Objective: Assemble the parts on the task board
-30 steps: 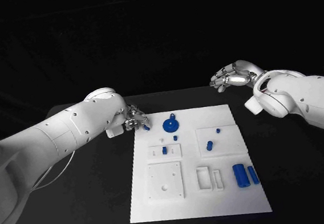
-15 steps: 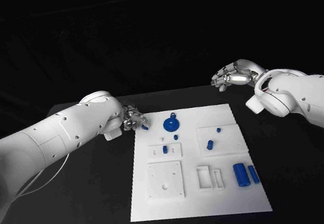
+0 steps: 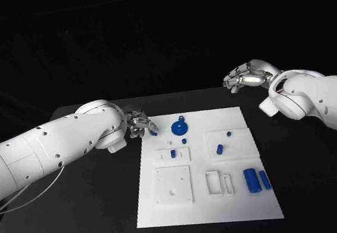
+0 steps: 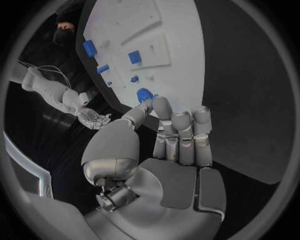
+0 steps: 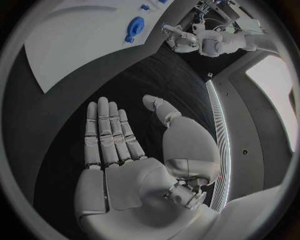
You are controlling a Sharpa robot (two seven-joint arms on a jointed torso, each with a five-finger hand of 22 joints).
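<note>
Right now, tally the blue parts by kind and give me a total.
Round blue disc: 1
Large blue cylinder: 1
Slim blue bar: 1
Small blue pegs on the task board: 4
Small blue part at the fingers of the left hand, grip unclear: 1
Total: 8

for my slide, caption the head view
Left hand pinches a blue part at the task board corner; right hand open.
</note>
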